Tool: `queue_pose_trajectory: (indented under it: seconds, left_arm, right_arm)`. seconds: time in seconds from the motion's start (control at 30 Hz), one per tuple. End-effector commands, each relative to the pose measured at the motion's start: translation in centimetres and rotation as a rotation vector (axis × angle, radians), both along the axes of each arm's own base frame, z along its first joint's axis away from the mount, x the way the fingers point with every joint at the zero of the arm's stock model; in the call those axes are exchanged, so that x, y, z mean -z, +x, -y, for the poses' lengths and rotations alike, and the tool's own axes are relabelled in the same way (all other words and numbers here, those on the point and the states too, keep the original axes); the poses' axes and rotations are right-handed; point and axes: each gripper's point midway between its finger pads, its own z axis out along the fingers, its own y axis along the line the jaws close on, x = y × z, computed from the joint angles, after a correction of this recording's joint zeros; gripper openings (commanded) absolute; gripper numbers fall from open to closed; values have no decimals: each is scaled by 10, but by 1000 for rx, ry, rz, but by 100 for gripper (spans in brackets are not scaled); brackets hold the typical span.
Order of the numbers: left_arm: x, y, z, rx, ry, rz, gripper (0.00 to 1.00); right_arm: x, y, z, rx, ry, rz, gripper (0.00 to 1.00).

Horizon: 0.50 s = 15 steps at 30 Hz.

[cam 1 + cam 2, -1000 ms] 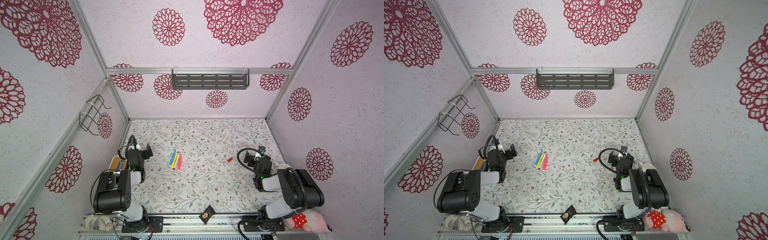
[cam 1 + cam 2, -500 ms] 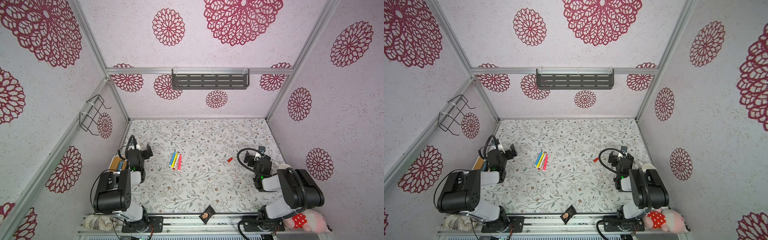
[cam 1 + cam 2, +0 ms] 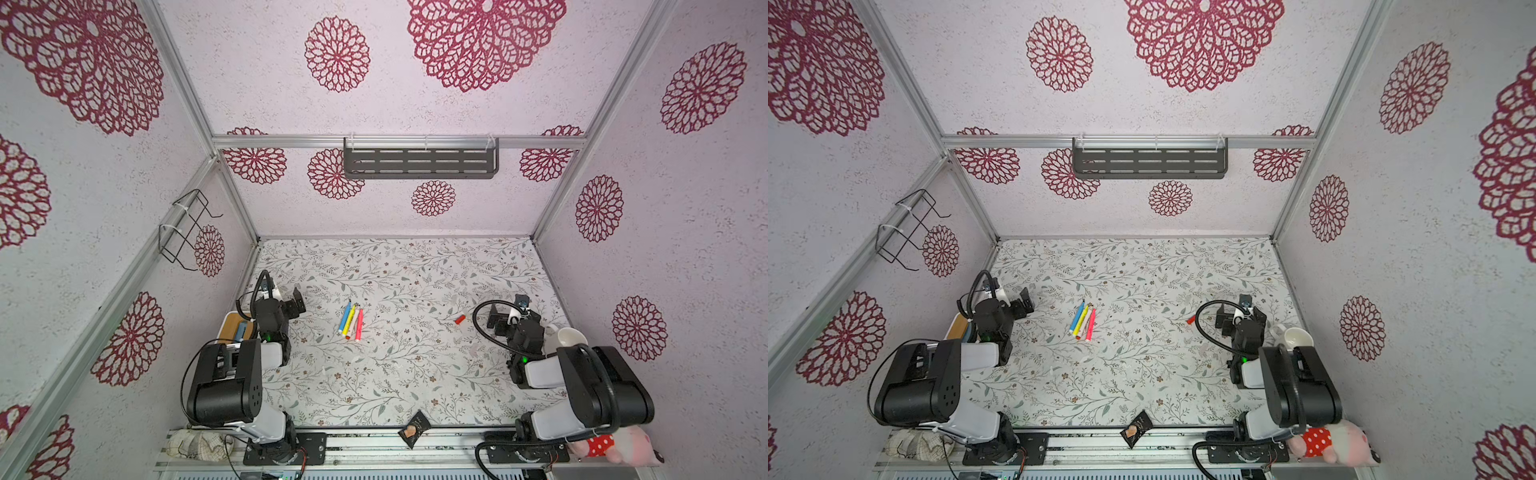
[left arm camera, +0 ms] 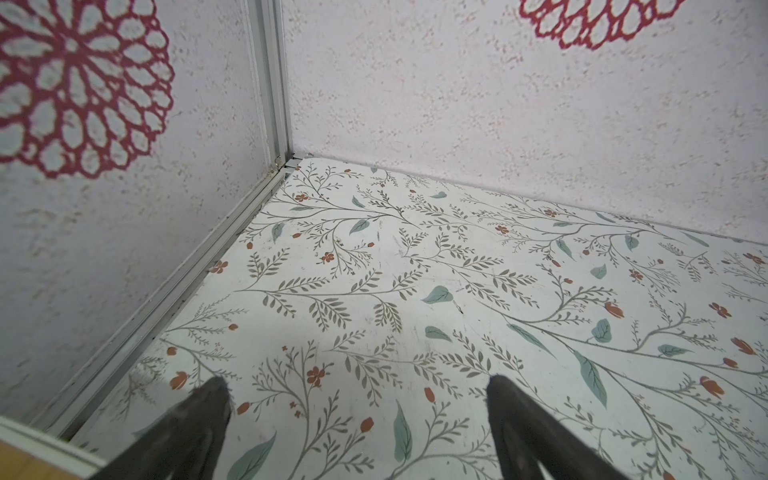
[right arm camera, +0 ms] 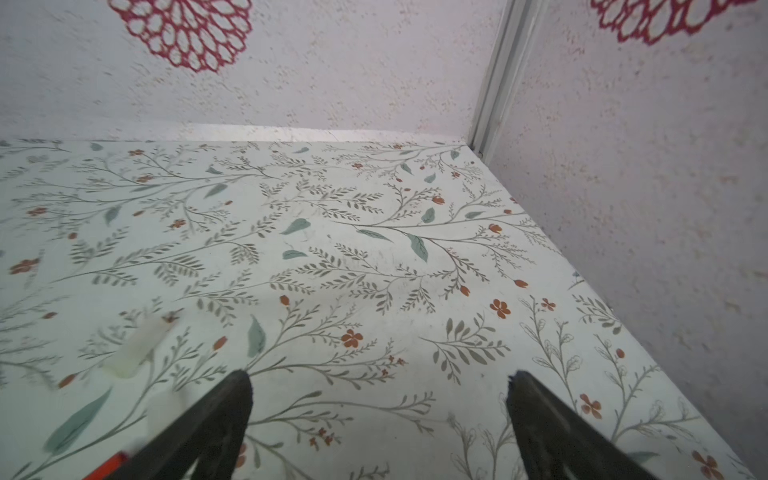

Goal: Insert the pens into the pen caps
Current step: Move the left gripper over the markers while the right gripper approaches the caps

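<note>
Resting pens (image 3: pixel 352 320) clear of left tool (image 4: pixel 355 382), red cap (image 3: pixel 459 319) near right tool (image 5: pixel 379 376), both gaping, empty

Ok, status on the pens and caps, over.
Left pincer, right pincer open, empty. Four pens together, uncapped. Red-orange cap near right pincer. Nothing blocking.

In the right wrist view the red cap (image 5: pixel 109 464) is cut by the picture's edge and partly behind a jaw; pale blurred lumps (image 5: pixel 137 345) nearby cannot be identified. In a top view the left arm (image 3: pixel 272 322) hides part of the box (image 3: pixel 231 326).
</note>
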Motion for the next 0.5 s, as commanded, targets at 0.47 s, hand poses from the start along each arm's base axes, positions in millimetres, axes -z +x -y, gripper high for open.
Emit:
queue_pose_trajectory:
  seconds: [0.47]
  left_arm:
    - [-118,-67,-21,-317,-460,-159,99]
  right_arm:
    - [-129,-10,20,340,590,-87,99]
